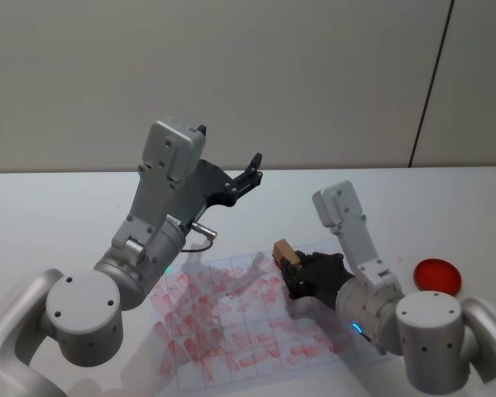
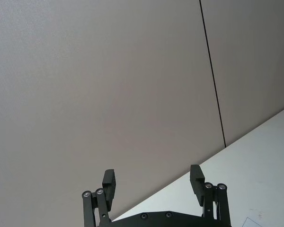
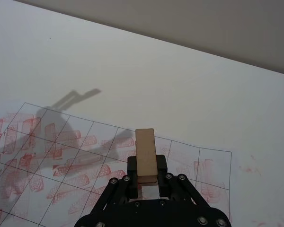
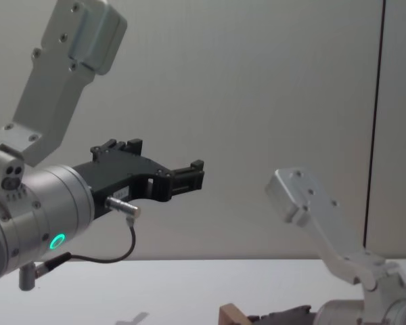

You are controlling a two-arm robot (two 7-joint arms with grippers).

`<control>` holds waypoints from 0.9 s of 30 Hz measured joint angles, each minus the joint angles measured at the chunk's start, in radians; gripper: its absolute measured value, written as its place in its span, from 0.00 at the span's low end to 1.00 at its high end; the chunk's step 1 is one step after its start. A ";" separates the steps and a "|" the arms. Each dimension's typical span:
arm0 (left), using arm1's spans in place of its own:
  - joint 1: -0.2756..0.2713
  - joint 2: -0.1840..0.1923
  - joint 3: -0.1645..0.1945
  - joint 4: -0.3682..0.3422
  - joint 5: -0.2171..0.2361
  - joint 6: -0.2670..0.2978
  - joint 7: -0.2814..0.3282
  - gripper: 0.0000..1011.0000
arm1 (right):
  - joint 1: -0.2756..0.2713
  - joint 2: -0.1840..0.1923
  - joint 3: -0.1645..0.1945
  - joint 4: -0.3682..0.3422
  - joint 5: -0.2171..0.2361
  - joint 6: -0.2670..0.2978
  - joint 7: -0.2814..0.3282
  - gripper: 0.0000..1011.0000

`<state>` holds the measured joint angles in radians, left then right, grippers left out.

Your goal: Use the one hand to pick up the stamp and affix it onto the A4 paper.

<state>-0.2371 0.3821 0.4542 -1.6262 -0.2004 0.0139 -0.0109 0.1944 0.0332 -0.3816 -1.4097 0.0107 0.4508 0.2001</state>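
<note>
Right end effector (image 3: 147,166) is clenched on the stamp (image 3: 146,150), over the A4 paper (image 1: 231,331) near its far edge, right side. The sheet lies by the front edge of the desk (image 1: 66,215). Can't tell if the stamp touches. Left end effector (image 2: 153,182) is released, raised high, idle. Risks: the stamp looks tilted in the grip, so a partial print; the loose sheet could slide or lift; most cells are inked, so overlap is likely.

My right tool (image 3: 146,171) was matt black with small shiny screw heads. The stamp (image 3: 146,150) in it was pale, smooth, bare-looking wood. The A4 paper (image 3: 199,158) was thin and matt, blotched with red ink, on the smooth white counter (image 3: 132,71).
</note>
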 joint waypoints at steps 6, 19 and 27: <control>0.000 0.000 0.000 0.000 0.000 0.000 0.000 0.99 | 0.015 -0.009 -0.005 0.032 -0.024 0.002 0.014 0.21; 0.000 0.000 0.000 0.000 0.000 0.000 0.000 0.99 | 0.037 -0.020 -0.015 0.073 -0.058 0.017 0.043 0.21; 0.000 0.000 0.000 0.000 0.000 0.000 0.000 0.99 | 0.035 -0.021 -0.016 0.064 -0.046 0.022 0.048 0.21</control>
<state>-0.2371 0.3821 0.4542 -1.6262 -0.2004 0.0139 -0.0109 0.2295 0.0119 -0.3977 -1.3456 -0.0357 0.4730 0.2477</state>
